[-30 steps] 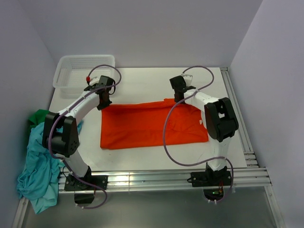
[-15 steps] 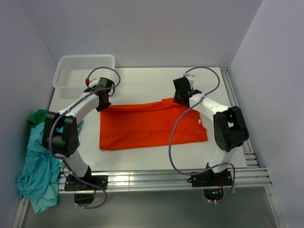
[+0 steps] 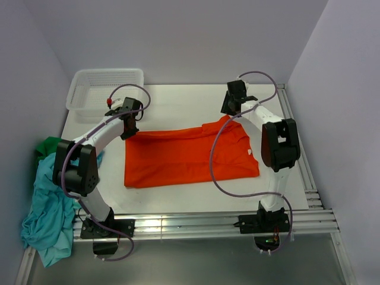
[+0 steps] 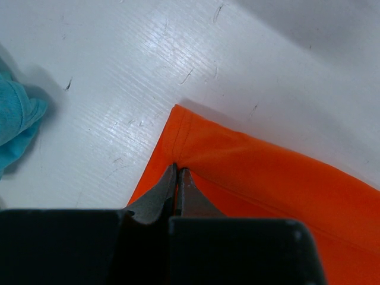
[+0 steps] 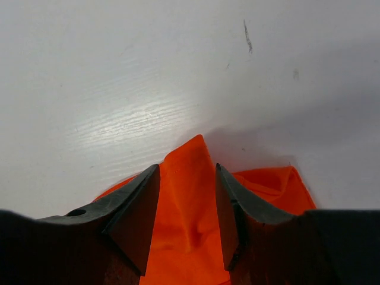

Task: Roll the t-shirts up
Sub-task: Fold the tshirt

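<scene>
Top external view: the orange t-shirt (image 3: 190, 155) lies spread flat and wide across the middle of the counter (image 3: 178, 104), folded into a long band with its collar end toward the right arm, and no part of it looks rolled yet. At its far left corner the left fingers (image 4: 160, 193) are closed tight on the hem, a small crease of cloth rising into their tips in the left wrist view. At the far right corner the right fingers (image 5: 136, 202) stand apart, with a raised peak of orange cloth between them that looks loose rather than pinched, so I judge that side is not gripped. Off the counter's left edge a teal-blue t-shirt (image 3: 47, 208) hangs in a heap with a dark green t-shirt (image 3: 43, 145) behind it, both unfolded and untouched. A white mesh basket (image 3: 74, 98) sits at the far left corner of the counter with nothing visible in it. By my reading the task is at an early stage: one shirt is laid out and squared for rolling, the roll itself is yet to start, and two more shirts wait.
</scene>
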Robot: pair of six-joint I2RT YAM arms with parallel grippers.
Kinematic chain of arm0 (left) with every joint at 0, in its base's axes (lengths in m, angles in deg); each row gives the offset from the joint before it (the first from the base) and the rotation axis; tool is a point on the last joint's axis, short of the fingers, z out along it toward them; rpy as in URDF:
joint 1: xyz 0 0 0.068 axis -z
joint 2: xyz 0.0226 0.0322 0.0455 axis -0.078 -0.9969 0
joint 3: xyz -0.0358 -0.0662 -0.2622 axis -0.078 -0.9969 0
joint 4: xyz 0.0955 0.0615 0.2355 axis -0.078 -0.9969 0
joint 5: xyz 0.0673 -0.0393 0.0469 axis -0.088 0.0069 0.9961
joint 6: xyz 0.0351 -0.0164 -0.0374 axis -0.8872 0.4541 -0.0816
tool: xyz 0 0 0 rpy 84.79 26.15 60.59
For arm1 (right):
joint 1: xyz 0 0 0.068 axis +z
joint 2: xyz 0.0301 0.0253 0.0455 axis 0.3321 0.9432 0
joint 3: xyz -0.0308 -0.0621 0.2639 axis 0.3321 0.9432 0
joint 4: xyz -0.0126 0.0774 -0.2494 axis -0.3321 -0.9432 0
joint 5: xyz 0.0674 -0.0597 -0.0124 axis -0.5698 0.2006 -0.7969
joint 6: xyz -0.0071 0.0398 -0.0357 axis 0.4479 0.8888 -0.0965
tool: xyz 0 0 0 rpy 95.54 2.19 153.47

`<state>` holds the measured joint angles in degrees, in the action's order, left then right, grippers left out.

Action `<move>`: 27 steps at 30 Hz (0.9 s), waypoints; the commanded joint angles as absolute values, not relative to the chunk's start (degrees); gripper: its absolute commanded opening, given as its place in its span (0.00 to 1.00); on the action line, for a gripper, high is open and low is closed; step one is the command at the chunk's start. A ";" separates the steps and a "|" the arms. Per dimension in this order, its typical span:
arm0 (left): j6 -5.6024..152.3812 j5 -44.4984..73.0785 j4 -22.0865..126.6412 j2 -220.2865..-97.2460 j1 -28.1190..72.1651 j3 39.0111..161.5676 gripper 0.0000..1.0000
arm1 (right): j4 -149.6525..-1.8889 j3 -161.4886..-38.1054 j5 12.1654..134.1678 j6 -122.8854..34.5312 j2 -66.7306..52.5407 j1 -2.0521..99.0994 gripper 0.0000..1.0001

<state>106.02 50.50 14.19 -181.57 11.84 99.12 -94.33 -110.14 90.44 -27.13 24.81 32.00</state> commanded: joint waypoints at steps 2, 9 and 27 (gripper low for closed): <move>105.58 50.68 15.54 -180.83 11.61 98.96 0.00 | -95.48 -113.54 86.44 -28.14 27.31 30.91 0.50; 105.40 50.59 15.37 -181.27 11.61 99.31 0.00 | -96.18 -115.92 84.59 -28.32 30.91 30.12 0.50; 105.31 50.85 15.46 -180.83 11.69 99.05 0.00 | -96.97 -118.29 83.36 -27.88 33.46 28.63 0.50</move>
<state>105.97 50.45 14.38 -181.60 11.84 99.04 -96.72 -115.25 84.97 -27.68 31.63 29.09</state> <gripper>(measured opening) 0.015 0.502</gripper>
